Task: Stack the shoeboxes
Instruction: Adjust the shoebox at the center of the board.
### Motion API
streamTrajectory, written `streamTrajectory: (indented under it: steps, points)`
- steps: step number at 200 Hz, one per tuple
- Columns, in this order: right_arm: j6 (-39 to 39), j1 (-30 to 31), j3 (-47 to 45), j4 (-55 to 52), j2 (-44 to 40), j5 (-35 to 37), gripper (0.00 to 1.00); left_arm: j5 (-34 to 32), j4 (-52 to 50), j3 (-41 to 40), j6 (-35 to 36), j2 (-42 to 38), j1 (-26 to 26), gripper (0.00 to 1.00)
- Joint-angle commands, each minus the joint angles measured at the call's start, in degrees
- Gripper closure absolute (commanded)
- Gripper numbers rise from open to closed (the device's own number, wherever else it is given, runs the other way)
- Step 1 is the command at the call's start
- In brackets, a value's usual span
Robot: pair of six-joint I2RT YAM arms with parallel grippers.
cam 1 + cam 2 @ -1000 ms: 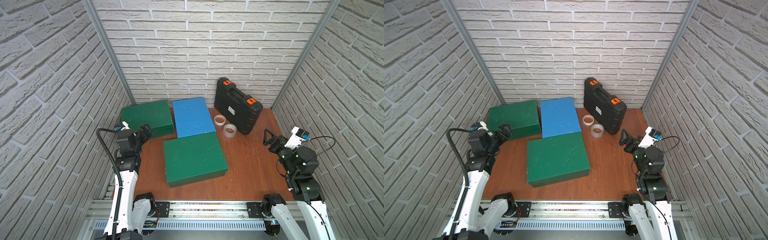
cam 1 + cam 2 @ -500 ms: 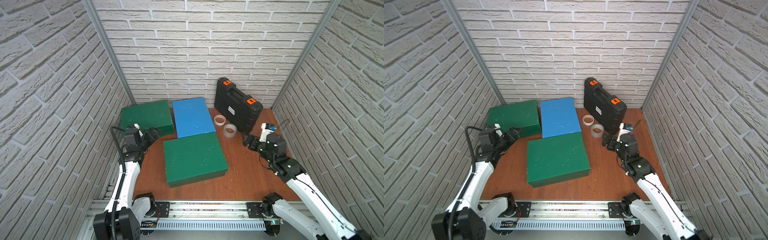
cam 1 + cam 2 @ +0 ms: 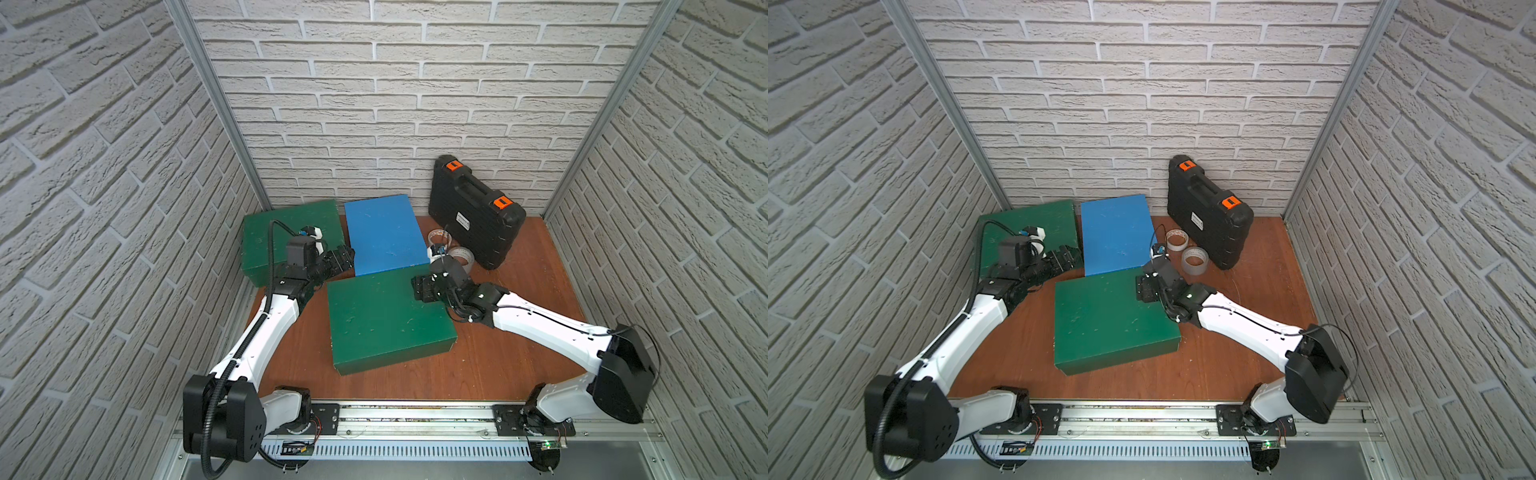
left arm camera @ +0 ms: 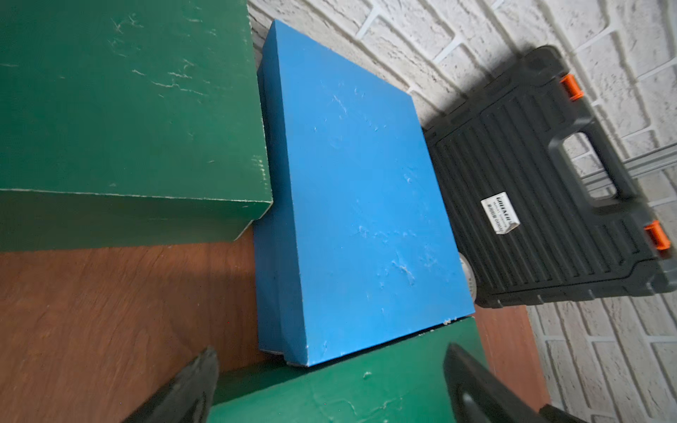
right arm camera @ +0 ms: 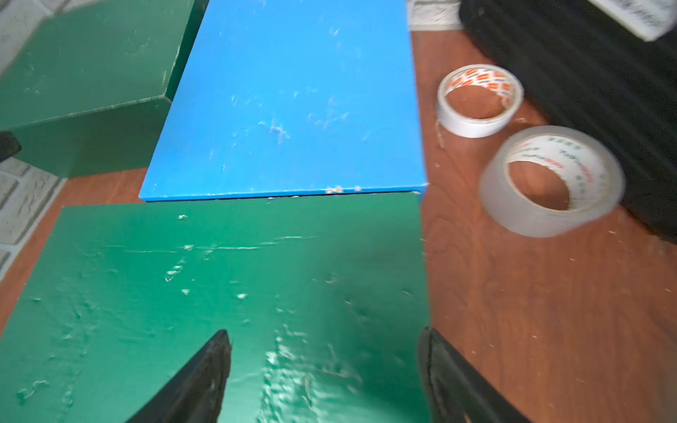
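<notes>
— So, left to right, what is threatening the stack?

— Nothing is stacked yet; all three shoeboxes are sitting flat on the table (image 3: 519,332). At far left the rear green shoebox (image 3: 286,224) is lying in the back corner. My left gripper (image 3: 347,257) is hovering just off its near right corner, jaws spread wide, holding nothing. It is facing the blue shoebox (image 3: 384,232), which is butting against the front green shoebox (image 3: 382,324). I am judging that a lift there may be dragging the neighbour along, or pulling a lid free of its base.

— And on the right?

— My right gripper (image 3: 416,289) is hanging over the front green lid's far right corner, fingers parted and gripping nothing. Two tape rolls (image 3: 462,255) are lying just beside the blue box, in front of the black tool case (image 3: 473,212); a wide swing is risking a knock.

— What are the boxes carrying?

— Every lid is sitting shut and the case is closed, so I am seeing no contents.
</notes>
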Motion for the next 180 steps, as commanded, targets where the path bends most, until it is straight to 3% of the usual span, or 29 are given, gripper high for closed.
streamTrajectory:
  steps: [1,28,87,109,143,180]
  points:
    - [-3.1,4.7,7.4,1.9,4.2,1.8,0.27,-1.2,-1.5,6.2,4.5,2.5,0.3,0.04]
    - [-4.1,9.4,19.3,0.2,15.7,-1.0,0.48,-1.1,-3.5,10.3,4.9,5.2,2.7,0.05]
    - [-7.1,13.4,45.9,-4.1,39.2,-5.7,0.65,0.8,-2.9,0.3,-1.8,-4.2,14.3,0.05]
    - [-7.1,13.4,51.0,-4.1,44.2,-5.7,0.66,1.6,-2.6,-3.4,-2.1,-9.3,17.5,0.03]
    - [-6.3,12.7,58.1,-8.0,49.6,-2.5,0.67,0.6,-5.3,-4.5,-1.2,-14.1,18.4,0.02]
    - [-2.9,10.4,58.9,-10.2,50.4,0.2,0.7,0.9,-5.4,-5.5,-1.1,-16.1,18.4,0.02]
